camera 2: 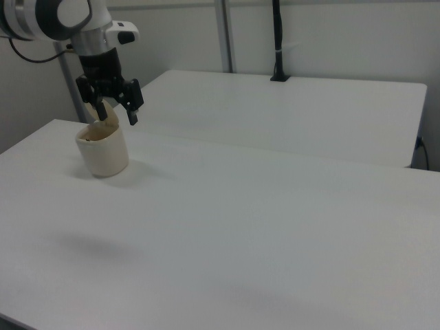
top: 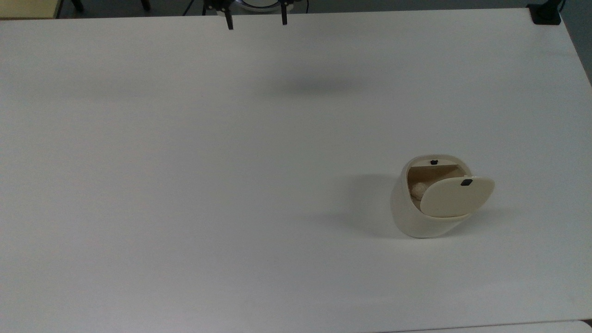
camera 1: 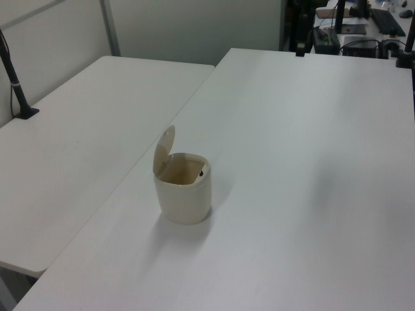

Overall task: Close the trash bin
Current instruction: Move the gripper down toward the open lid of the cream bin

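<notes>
Well, from the top view the gripper (top: 255, 23) hangs at the far edge of the white table (top: 185, 185), its two dark fingertips (top: 229, 24) spread wide apart with nothing between them. The trash bin (top: 425, 217) lies well away from it, toward the top view's lower right, so the coming move, as I judge it, is a long diagonal travel across the tabletop before any contact. Its lid (top: 457, 196) stands raised, tipped toward the top view's right, with a small black mark (top: 465, 182) near its free edge and a pale crumpled lump (top: 419, 188) inside; the hinge side is the near rim in the top view. In the left view the bin (camera 1: 184, 194) sits near the table's left edge, lid (camera 1: 164, 150) upright on the side away from the arm, so a push would come from behind the lid relative to the tool. Most of the arm is cut off there; a dark finger (camera 1: 300, 48) shows at the upper edge. In the right view the gripper (camera 2: 114, 110) seems to overlap the bin (camera 2: 102, 148), fingers open and empty, but that looks to be a matter of line of sight, since the top view has them well apart. The lid is partly hidden behind the fingers there.
</notes>
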